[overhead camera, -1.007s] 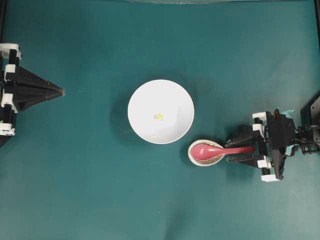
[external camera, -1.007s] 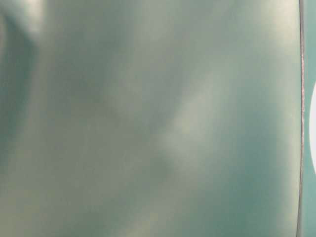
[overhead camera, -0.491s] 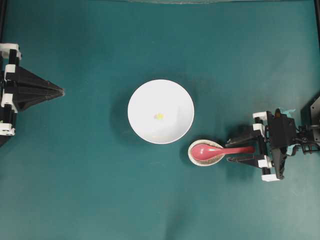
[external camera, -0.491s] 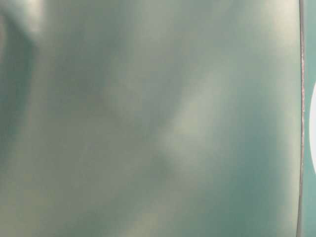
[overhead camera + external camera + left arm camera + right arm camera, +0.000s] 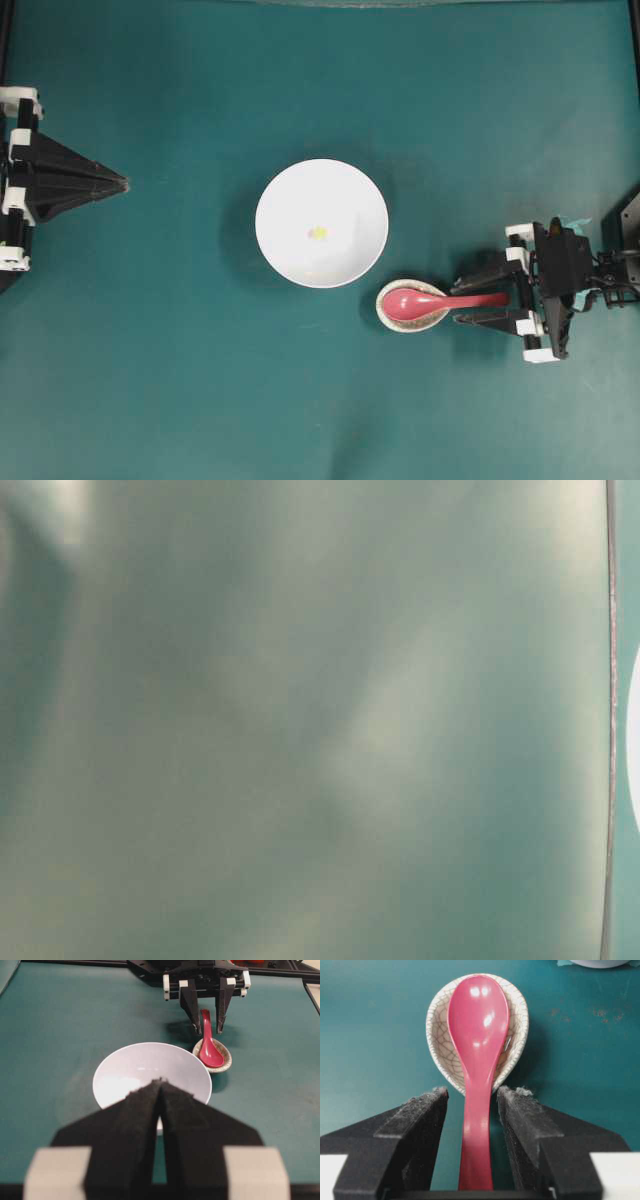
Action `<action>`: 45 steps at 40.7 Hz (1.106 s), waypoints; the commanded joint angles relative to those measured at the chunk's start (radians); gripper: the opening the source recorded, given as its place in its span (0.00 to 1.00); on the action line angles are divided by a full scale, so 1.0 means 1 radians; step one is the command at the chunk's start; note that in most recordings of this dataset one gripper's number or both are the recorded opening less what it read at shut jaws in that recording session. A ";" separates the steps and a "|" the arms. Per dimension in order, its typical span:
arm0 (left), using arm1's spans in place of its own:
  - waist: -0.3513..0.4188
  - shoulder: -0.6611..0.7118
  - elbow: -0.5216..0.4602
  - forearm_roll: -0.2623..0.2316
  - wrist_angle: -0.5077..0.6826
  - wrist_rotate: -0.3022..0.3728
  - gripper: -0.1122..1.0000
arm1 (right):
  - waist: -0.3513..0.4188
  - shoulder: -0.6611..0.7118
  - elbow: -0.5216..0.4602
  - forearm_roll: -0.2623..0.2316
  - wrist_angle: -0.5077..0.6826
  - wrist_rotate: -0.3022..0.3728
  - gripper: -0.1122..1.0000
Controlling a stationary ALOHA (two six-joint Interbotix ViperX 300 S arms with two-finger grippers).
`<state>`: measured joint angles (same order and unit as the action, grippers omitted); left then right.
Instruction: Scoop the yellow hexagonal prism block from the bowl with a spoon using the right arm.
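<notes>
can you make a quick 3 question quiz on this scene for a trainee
1. True or false: the right gripper has closed on the spoon.
2. Where does the spoon's scoop rest? A) in the white bowl B) in the small crackled dish C) on the bare table
3. What lies in the white bowl?

Key
1. False: the fingers stand either side of the handle with gaps showing.
2. B
3. The little yellow block.
</notes>
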<state>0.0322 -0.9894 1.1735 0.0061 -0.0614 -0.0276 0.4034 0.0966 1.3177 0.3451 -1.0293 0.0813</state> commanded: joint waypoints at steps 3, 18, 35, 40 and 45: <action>0.002 0.009 -0.017 0.003 -0.005 0.000 0.10 | 0.005 -0.006 -0.003 0.000 -0.017 -0.002 0.55; 0.002 0.009 -0.017 0.003 -0.005 0.000 0.10 | 0.005 -0.006 -0.002 0.000 -0.023 -0.005 0.37; 0.002 0.009 -0.017 0.003 -0.005 -0.002 0.10 | 0.005 -0.006 -0.005 0.000 -0.020 -0.005 0.31; 0.002 0.009 -0.017 0.003 -0.005 -0.002 0.10 | 0.005 -0.006 -0.006 0.000 -0.020 -0.005 0.31; 0.002 0.009 -0.017 0.003 -0.003 0.000 0.10 | 0.005 -0.008 -0.009 0.002 -0.020 -0.005 0.31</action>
<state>0.0322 -0.9894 1.1735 0.0061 -0.0598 -0.0276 0.4034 0.0966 1.3177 0.3451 -1.0446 0.0782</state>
